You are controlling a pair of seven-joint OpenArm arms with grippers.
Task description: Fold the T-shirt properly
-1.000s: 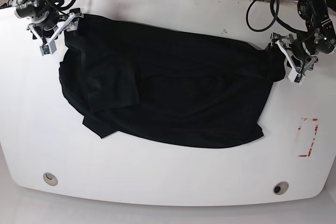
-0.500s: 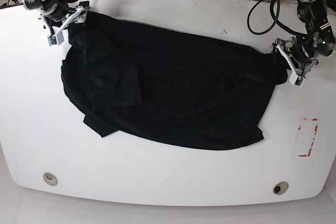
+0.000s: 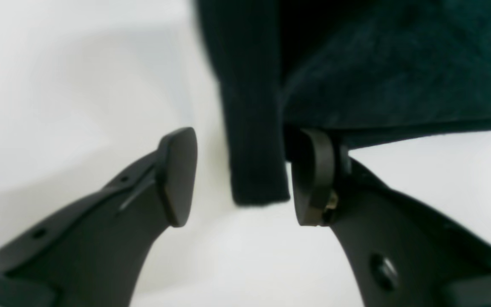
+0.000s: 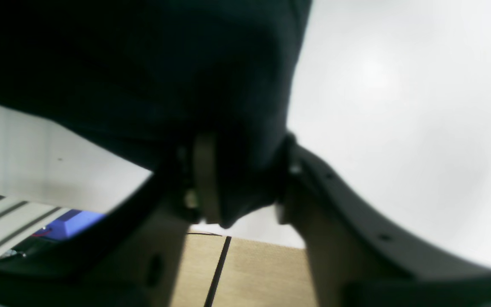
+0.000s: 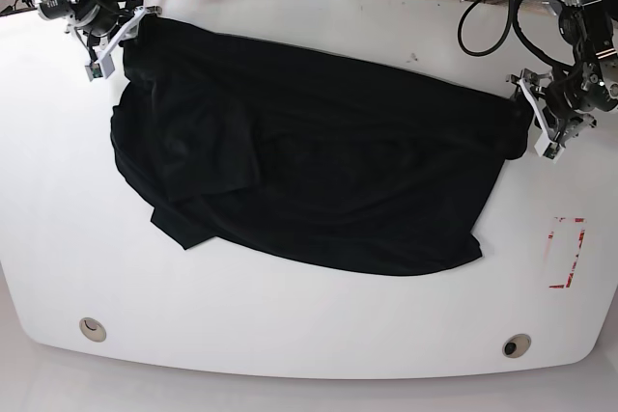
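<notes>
The T-shirt (image 5: 319,161) lies spread across the middle of the white table (image 5: 309,325), black and rumpled, one sleeve flap doubled over on the base view's left; its two far ends reach the two claws at opposite edges, which looks like a set-up for pulling the cloth taut before any fold. The right claw (image 4: 239,179), at the base view's upper left, is clamped on a bunched corner of the cloth; the right wrist view shows fabric pinched between its fingers, with the table edge and floor below, so the grip sits right at the table's rim. The left claw (image 3: 237,175), at the base view's right, stands apart; a narrow strip of hem hangs in the gap, touching one finger (image 3: 313,179) but clear of the other, so I judge that end not yet gripped; tension would slip it free.
</notes>
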